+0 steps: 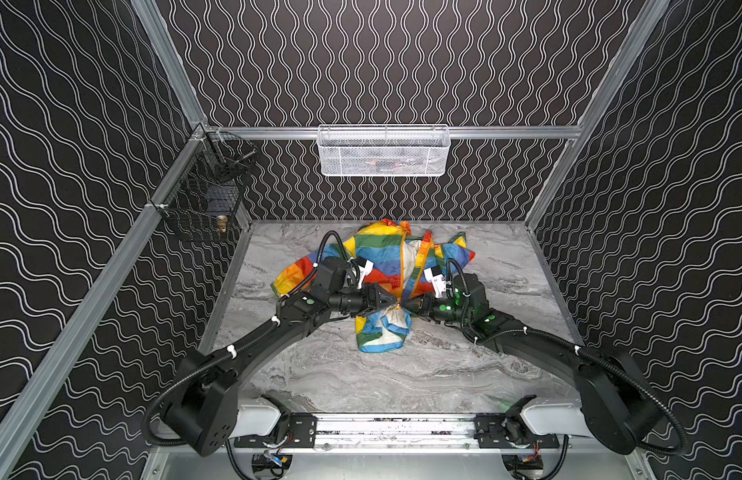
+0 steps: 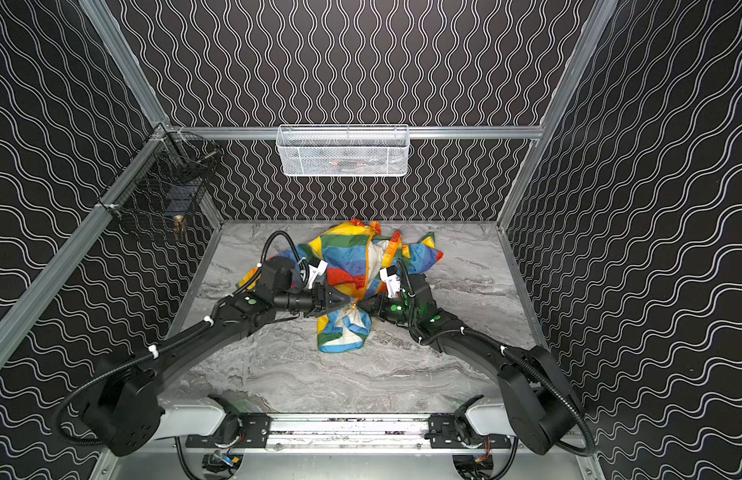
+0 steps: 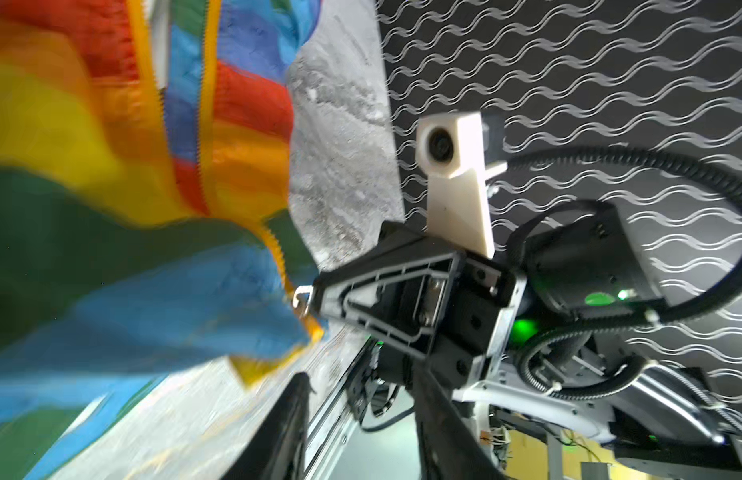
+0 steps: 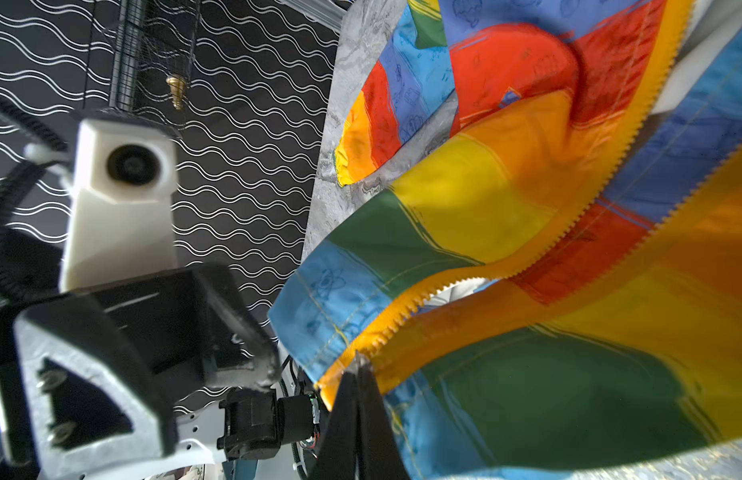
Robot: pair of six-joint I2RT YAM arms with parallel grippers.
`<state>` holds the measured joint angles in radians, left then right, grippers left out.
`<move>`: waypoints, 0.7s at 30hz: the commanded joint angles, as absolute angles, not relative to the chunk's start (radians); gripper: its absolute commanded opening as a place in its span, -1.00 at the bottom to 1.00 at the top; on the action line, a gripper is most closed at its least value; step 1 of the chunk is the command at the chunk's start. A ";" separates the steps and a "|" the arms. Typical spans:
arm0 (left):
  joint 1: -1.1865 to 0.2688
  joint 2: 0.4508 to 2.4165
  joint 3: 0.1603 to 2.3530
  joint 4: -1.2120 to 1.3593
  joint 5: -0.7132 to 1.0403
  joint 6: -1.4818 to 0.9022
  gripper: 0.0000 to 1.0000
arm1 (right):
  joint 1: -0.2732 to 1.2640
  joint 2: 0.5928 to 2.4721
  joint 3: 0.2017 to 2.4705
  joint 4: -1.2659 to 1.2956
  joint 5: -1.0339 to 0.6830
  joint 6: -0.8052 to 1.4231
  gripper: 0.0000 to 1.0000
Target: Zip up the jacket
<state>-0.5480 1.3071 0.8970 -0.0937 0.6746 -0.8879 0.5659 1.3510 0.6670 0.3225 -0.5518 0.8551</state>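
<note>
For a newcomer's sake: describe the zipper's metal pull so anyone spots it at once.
On the marble table, a rainbow-striped jacket lies crumpled. Follow its orange zipper to the shut tips of the right gripper. The pull is the small silvery hook there, the only metal amid bright cloth.

Left wrist view: jacket smeared with blur, cut by the frame edge. We cannot make out what lies in the white basket. From above, the lower end of the zipper is too small to read.
</note>
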 commanded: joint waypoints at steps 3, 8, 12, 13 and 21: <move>-0.549 1.209 0.908 -0.323 0.577 -0.834 -0.02 | 0.574 1.373 0.676 0.367 -0.554 0.860 -1.00; -0.589 1.117 0.746 -0.103 0.526 -1.059 0.03 | 0.582 1.386 0.671 0.388 -0.546 0.870 -1.00; -0.688 1.125 0.657 0.105 0.429 -1.213 0.05 | 0.583 1.387 0.658 0.405 -0.544 0.881 -1.00; -0.714 1.132 0.648 0.148 0.397 -1.237 0.06 | 0.583 1.385 0.658 0.405 -0.546 0.881 -1.00; -0.795 1.228 0.588 0.457 0.241 -1.319 0.09 | 0.585 1.371 0.634 0.426 -0.547 0.897 -1.00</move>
<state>-0.7887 1.2030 0.5972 0.2707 0.3229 -1.2640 0.5827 1.3800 0.6403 0.3733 -0.5472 0.8806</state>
